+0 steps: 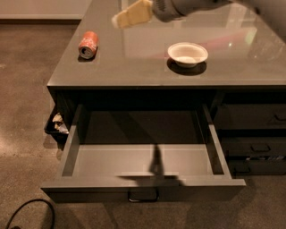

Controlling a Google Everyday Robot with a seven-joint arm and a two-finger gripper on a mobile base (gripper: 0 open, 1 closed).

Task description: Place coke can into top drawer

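Nearest to the camera, a dark cable (27, 209) lies in a curve on the brown floor (22, 98), at the bottom left. Just behind it stands the top drawer (111, 161), pulled far out from the cabinet. Its grey inner floor is bare, and a thin dark shadow (156, 162) falls across it and onto the front panel. A small curved metal handle (143, 195) sits in the middle of the front.

On the right side of the cabinet there are narrower dark stacked drawers (250, 134), all closed. On the left side, low beside the cabinet, I see a dark bin (57, 126) with some pale crumpled things in it.

Above is the grey glossy worktop (134, 69). The coke can (88, 44) lies on its side near the left edge of it, with one silver end turned toward the camera. It is outside the drawer and nothing touches it. A round white bowl (187, 53) stands to the right, well apart from the can.

Farthest back, my claw (132, 13) hangs in the air over the rear part of the worktop, between the can and the bowl and above both. It points to the left and carries nothing. I cannot tell if it is wide or narrow.
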